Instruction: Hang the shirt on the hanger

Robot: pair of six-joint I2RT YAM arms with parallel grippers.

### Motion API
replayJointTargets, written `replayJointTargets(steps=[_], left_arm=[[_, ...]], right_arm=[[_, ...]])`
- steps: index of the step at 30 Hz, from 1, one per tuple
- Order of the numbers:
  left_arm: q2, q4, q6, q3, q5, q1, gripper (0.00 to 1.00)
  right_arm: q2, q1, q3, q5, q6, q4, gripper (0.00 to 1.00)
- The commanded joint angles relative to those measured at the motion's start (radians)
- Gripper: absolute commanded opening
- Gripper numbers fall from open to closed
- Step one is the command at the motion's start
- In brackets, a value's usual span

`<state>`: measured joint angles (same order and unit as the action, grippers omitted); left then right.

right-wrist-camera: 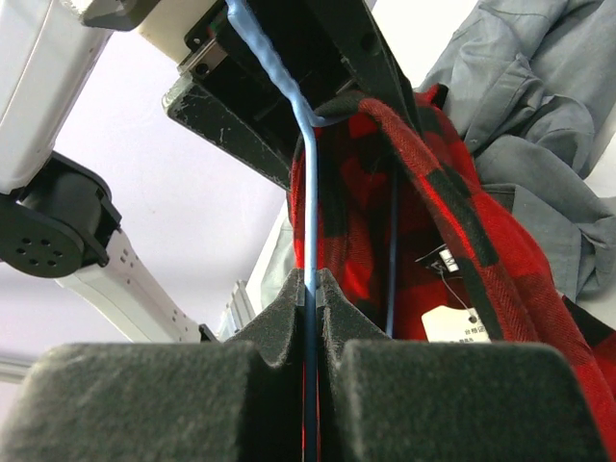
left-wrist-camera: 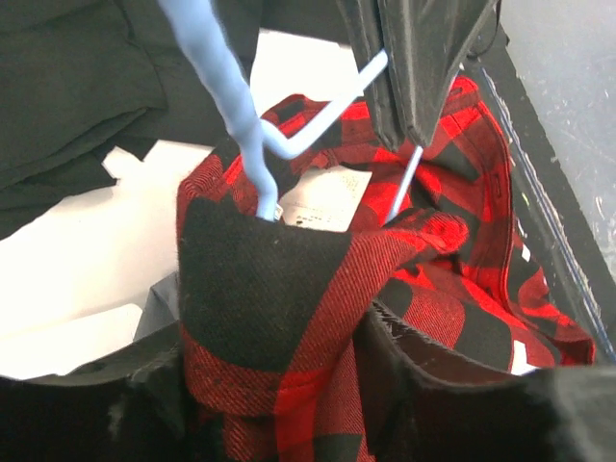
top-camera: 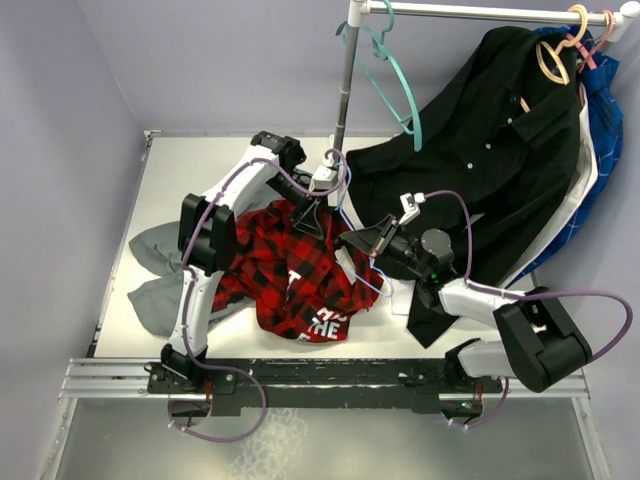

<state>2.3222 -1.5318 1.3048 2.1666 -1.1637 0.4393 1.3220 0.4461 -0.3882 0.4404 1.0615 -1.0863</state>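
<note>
Evidently mid-threading, the right gripper (right-wrist-camera: 313,289) was pinched tight on the hanger (left-wrist-camera: 234,96) while the left gripper (left-wrist-camera: 289,380) was closing on the collar of the shirt (top-camera: 300,280), heaped mid-table (top-camera: 185,170); next, I judged, a hanger arm needed easing into a shoulder.

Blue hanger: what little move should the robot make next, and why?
Probably the left gripper should pull the shirt further over the hanger: the right gripper clamps the hanger's wire, and its arm only just enters the neck opening.

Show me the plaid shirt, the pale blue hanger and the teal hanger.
Plaid shirt (top-camera: 300,275): top view, middle of its checked back.
Pale blue hanger (left-wrist-camera: 236,106): left wrist view, thick bar above the collar.
Teal hanger (top-camera: 398,80): top view, its sloping arm.
</note>
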Motion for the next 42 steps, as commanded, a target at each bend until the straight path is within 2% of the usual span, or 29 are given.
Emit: replayJointTargets(steps=[1, 5, 6, 9, 13, 14, 16, 18, 21, 27, 28, 32, 35, 38, 40, 42], left_arm=[[-0.093, -0.016, 0.055, -0.023, -0.088, -0.002, 0.45], [-0.106, -0.016, 0.074, -0.047, -0.138, -0.001, 0.04], [-0.109, -0.016, 0.071, -0.048, -0.149, -0.001, 0.0], [-0.141, -0.017, 0.102, -0.067, -0.161, 0.001, 0.0], [-0.233, -0.018, 0.142, -0.134, -0.085, 0.022, 0.0], [-0.257, -0.018, 0.143, -0.15, -0.065, 0.022, 0.0], [-0.315, -0.018, 0.146, -0.19, -0.019, 0.021, 0.0], [-0.371, -0.018, 0.149, -0.234, 0.008, 0.016, 0.0], [-0.446, -0.017, 0.14, -0.29, 0.011, 0.002, 0.0], [-0.571, -0.018, 0.138, -0.36, 0.027, -0.016, 0.0], [-0.588, -0.017, 0.139, -0.371, 0.034, -0.021, 0.0], [-0.661, -0.018, 0.142, -0.42, 0.062, -0.038, 0.0], [-0.722, -0.018, 0.145, -0.452, 0.071, -0.043, 0.0], [-0.755, -0.013, 0.135, -0.437, 0.05, -0.076, 0.0], [-0.756, -0.015, 0.117, -0.406, 0.031, -0.113, 0.0], [-0.753, 0.002, 0.082, -0.378, 0.026, -0.139, 0.0]], right_arm=[[-0.006, 0.003, -0.005, -0.006, -0.026, -0.079, 0.0], [0.006, 0.003, -0.007, -0.008, -0.027, -0.087, 0.0], [0.008, 0.003, -0.007, -0.009, -0.027, -0.088, 0.0], [0.008, 0.003, -0.011, -0.01, -0.038, -0.081, 0.0], [-0.019, 0.003, -0.043, 0.046, -0.092, -0.028, 0.0], [-0.04, 0.003, -0.052, 0.057, -0.111, -0.005, 0.06], [-0.105, 0.003, -0.063, 0.041, -0.18, 0.078, 0.27], [-0.174, 0.003, -0.081, 0.006, -0.255, 0.194, 0.37], [-0.244, 0.003, -0.102, -0.001, -0.294, 0.312, 0.64], [-0.403, 0.002, -0.166, -0.078, -0.405, 0.561, 0.89], [-0.432, 0.0, -0.185, -0.099, -0.419, 0.603, 0.99], [-0.548, -0.045, -0.268, -0.226, -0.474, 0.834, 0.99], [-0.601, -0.183, -0.27, -0.162, -0.445, 0.927, 0.98], [-0.579, -0.23, -0.229, 0.014, -0.458, 0.971, 0.85], [-0.577, -0.222, -0.172, 0.109, -0.445, 0.971, 0.71], [-0.633, -0.2, -0.105, 0.134, -0.431, 0.971, 0.62]])
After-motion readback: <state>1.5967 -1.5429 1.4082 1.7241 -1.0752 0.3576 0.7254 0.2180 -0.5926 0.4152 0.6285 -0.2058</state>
